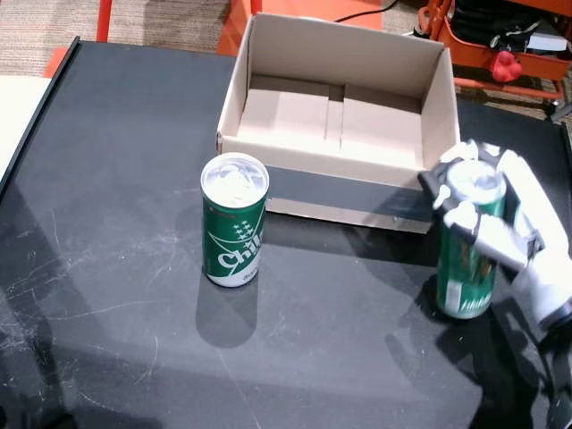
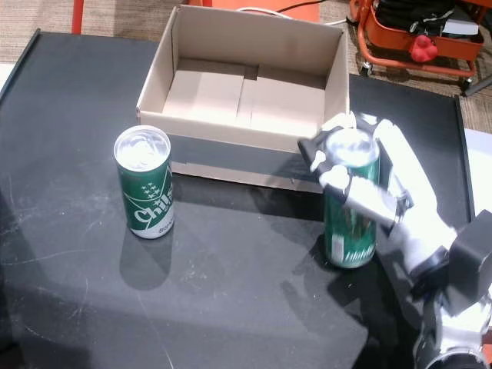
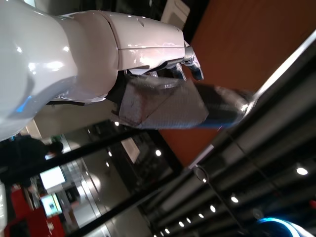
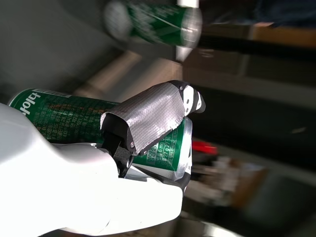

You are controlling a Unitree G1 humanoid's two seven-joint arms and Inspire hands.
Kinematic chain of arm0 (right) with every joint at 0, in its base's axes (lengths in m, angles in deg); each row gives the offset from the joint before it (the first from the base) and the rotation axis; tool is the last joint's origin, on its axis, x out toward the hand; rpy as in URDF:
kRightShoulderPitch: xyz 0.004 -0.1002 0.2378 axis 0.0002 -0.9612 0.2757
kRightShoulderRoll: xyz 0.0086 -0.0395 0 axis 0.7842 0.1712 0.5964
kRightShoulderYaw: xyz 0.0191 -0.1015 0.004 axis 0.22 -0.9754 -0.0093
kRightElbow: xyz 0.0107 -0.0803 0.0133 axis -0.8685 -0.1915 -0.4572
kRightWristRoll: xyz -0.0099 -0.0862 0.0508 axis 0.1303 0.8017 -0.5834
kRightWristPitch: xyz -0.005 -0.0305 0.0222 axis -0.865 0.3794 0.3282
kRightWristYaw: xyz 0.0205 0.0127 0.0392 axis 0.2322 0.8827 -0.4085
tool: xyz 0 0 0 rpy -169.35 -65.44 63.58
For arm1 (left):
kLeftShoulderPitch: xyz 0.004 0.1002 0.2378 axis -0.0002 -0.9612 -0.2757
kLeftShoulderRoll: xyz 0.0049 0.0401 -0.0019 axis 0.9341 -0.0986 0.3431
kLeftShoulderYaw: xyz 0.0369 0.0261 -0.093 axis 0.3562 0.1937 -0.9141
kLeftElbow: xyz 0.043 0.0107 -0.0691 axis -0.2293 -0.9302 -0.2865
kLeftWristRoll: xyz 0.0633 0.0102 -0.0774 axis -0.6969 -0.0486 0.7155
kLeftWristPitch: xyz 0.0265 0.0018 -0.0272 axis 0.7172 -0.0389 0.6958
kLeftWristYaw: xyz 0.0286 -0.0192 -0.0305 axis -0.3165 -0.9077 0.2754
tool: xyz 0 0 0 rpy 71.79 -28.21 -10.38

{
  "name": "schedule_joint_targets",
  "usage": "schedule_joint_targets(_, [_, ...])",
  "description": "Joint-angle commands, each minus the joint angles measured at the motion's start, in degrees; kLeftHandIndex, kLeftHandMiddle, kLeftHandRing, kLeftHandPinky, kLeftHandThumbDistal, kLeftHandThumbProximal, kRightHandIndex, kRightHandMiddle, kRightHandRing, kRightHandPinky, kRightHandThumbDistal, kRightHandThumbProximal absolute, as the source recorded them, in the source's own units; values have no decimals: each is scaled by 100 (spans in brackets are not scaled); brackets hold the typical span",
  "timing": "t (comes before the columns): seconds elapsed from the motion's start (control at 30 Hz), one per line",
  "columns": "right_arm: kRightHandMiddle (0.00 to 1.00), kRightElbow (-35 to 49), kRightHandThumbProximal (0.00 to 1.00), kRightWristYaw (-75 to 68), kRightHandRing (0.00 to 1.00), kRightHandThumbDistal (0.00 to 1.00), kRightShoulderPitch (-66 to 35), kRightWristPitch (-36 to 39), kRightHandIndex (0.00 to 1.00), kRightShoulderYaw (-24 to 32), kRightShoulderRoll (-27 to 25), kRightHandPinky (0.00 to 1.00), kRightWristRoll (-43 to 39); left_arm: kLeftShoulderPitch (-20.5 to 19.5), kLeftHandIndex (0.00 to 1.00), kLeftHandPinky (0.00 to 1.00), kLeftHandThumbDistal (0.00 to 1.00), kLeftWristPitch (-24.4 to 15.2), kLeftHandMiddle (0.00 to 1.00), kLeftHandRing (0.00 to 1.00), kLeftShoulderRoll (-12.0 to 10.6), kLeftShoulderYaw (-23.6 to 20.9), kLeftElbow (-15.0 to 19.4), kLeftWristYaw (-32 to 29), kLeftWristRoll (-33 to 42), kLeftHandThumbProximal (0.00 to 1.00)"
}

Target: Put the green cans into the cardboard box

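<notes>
My right hand (image 2: 384, 207) is wrapped around one green can (image 2: 350, 223), which stands upright on the black table (image 1: 116, 179) just outside the cardboard box (image 1: 335, 125), at its near right corner. The other green can (image 1: 234, 221) stands free near the box's left front. My left hand (image 3: 163, 94) shows only partly against the ceiling; I cannot tell its finger state.

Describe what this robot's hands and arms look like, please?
The right hand is glossy white plastic with black joints and separate, human-like fingers. Its thumb has a grey textured pad and a black-and-white tip. The left hand has the same white shell and grey padding.
</notes>
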Motion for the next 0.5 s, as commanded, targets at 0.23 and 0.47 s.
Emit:
schedule_joint_targets(0.23, [0,1005,63,-211,0,5,1055,-128,0,-194,-531,11,106,265,82,93,65,-782,77,90,-231,122,-1024,-35,-357,100])
schedule_joint_targets(0.47, [0,1015,56,-9,0,0,1468,-469,0,-240,-505,10,-136,513,81,93,65,-912,77,90,-227,49,-1657,-518,-242,100])
